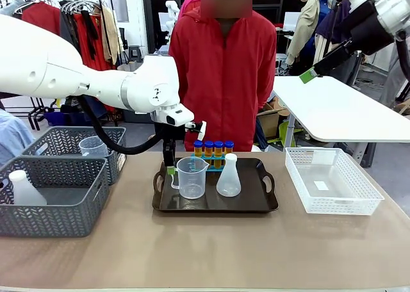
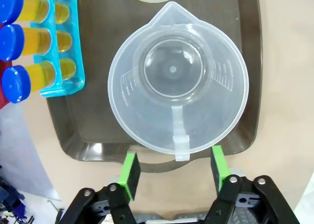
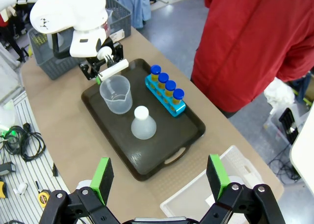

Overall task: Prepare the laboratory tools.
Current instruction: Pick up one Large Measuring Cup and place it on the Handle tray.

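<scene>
Dark tray [image 1: 269, 205] sits mid-tabletop [image 1: 211, 253] and carries the measuring jug [image 1: 191, 177], the conical flask [image 1: 229, 177] just beside it, and behind them the blue rack [image 1: 211, 157] with four amber blue-capped tubes [image 1: 213, 147]. Left gripper [image 2: 172, 171] hangs at the tray's handle end, jaws open, green pads either side of the jug handle [image 2: 180, 140], not touching. Right gripper [image 3: 159, 177] held high above the tabletop, jaws wide open, nothing between. White lattice basket [image 1: 333, 180] on the right, grey mesh baskets [image 1: 54, 189] on the left; person in red [image 1: 224, 68] at far side
</scene>
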Robot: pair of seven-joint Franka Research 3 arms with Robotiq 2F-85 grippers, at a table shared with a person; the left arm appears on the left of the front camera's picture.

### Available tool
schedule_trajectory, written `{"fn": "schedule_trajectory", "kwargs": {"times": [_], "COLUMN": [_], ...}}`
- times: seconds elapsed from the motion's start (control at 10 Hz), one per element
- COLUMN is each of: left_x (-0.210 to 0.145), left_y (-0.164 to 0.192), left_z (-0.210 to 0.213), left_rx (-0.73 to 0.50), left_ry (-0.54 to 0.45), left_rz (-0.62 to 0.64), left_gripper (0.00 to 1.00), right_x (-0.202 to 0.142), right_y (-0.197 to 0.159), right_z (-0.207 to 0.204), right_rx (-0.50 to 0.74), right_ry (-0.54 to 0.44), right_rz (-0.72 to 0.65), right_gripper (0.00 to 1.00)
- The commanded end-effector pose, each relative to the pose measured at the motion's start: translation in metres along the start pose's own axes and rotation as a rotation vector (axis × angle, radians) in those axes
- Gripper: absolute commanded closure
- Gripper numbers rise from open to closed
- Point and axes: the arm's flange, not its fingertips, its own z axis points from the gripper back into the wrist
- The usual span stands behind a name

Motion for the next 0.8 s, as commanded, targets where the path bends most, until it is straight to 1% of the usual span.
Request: {"fn": "schedule_trajectory", "kwargs": {"times": [0.0,0.6,0.7], "left_x": [-0.008,-0.016,-0.009], "left_y": [-0.003,-0.001,0.003], "left_z": [0.007,0.021,0.011], "left_rx": [-0.017,-0.020,-0.004], "left_ry": [-0.029,-0.060,-0.032], "left_rz": [0.024,0.043,0.035], "left_gripper": [0.00,0.00,0.00], "right_x": [0.000,0.000,0.000], "right_y": [-0.001,-0.001,-0.001], "right_z": [0.000,0.000,0.000], "right_rx": [0.016,0.016,0.016], "right_ry": [-0.016,-0.016,-0.016], "right_rz": [0.002,0.002,0.002], "right_gripper": [0.00,0.00,0.00]}}
